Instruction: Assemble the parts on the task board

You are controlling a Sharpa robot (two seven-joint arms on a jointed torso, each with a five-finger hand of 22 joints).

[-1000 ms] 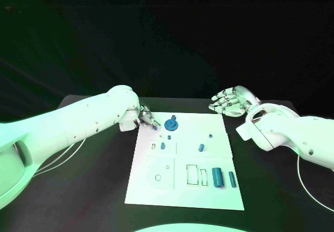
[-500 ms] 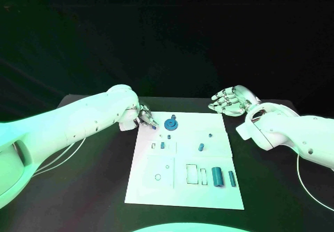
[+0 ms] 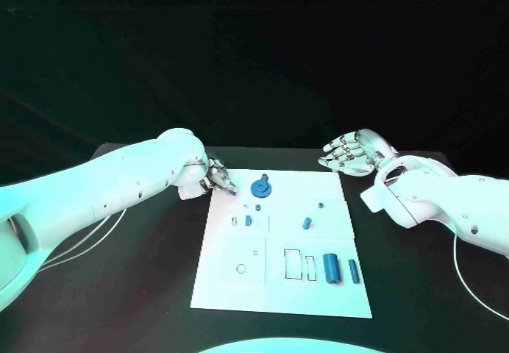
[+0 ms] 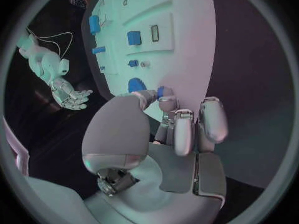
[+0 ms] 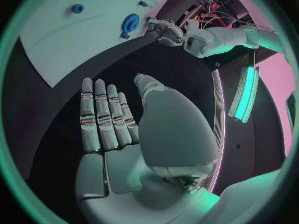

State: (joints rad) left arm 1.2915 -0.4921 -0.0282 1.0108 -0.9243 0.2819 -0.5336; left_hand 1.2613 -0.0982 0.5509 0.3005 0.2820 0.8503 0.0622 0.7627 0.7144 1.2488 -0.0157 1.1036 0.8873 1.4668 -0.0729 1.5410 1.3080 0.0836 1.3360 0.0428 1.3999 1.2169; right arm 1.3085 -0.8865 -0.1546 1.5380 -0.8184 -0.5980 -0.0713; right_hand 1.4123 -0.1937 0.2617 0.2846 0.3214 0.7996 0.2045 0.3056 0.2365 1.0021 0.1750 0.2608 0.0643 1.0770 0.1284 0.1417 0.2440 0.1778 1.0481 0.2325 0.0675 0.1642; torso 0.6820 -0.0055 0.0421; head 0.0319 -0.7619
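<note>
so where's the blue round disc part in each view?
Head view: blue disc near the task board's far edge, beside the left hand.
Left wrist view: just beyond the fingertips.
Right wrist view: on the board, near the left hand.
Shared landmark: left hand.

The left hand [image 3: 218, 176] is moving a little to the left at the board's [image 3: 278, 294] far left corner, with its forearm shifting the same way. Its fingers [image 4: 167, 100] are pinching a small blue part [image 3: 232, 190], and that part is moving with them, edging away from the blue disc [image 3: 261, 189] it sat closer to a second ago. The change is slight between the three moments.
</note>
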